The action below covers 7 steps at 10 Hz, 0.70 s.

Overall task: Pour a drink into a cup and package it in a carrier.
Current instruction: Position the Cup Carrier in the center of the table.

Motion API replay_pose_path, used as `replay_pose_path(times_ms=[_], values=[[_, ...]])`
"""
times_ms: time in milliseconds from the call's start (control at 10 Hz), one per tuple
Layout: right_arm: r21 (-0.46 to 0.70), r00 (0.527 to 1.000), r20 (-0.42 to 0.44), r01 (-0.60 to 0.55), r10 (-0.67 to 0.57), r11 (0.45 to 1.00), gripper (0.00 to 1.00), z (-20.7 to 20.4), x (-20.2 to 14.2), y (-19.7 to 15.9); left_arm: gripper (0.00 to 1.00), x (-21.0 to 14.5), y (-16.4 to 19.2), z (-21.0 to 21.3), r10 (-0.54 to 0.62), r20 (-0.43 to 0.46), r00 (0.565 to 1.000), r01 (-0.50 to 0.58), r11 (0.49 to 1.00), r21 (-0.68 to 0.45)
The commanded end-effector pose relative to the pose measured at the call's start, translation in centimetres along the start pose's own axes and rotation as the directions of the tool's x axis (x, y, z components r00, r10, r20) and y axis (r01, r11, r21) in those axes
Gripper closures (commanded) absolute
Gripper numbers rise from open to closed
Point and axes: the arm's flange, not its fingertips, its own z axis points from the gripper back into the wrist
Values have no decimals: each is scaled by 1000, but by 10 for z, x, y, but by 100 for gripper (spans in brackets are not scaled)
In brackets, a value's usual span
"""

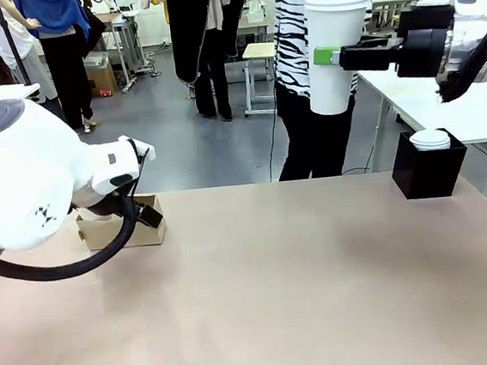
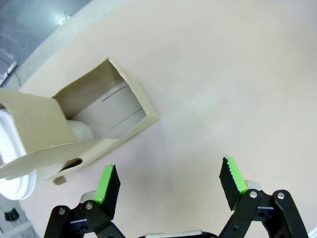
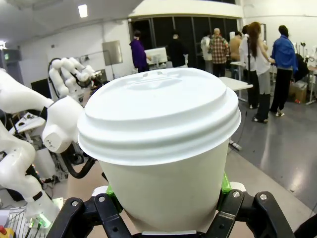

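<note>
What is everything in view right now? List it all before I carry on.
cups: two, white with white lids, one held in the air above the table's right side, one in the carrier
carrier: one, brown cardboard, on the table's left side
black box: one, black, on the table's far right
lids: small stack, count unclear, white, at the top of the black box
table: one, tan
person: one, black-and-white striped top, standing at the far side behind the held cup
left gripper: open, above the table beside the carrier
right gripper: shut on the held cup
</note>
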Motion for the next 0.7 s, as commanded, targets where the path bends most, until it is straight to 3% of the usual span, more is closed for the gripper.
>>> replay_pose_path(times_ms=[0, 300, 600], values=[[-14, 1000, 5, 0, 0, 1000, 19, -5, 6, -2, 0, 11, -8, 14, 28, -34, 999, -28, 1000, 7], [-14, 1000, 5, 0, 0, 1000, 19, -5, 6, -2, 0, 48, 9, 88, 158, -23, 987, -157, 987, 37], [-14, 1000, 5, 0, 0, 1000, 19, -5, 6, -2, 0, 85, 41, 118, 299, -53, 953, -292, 951, 101]])
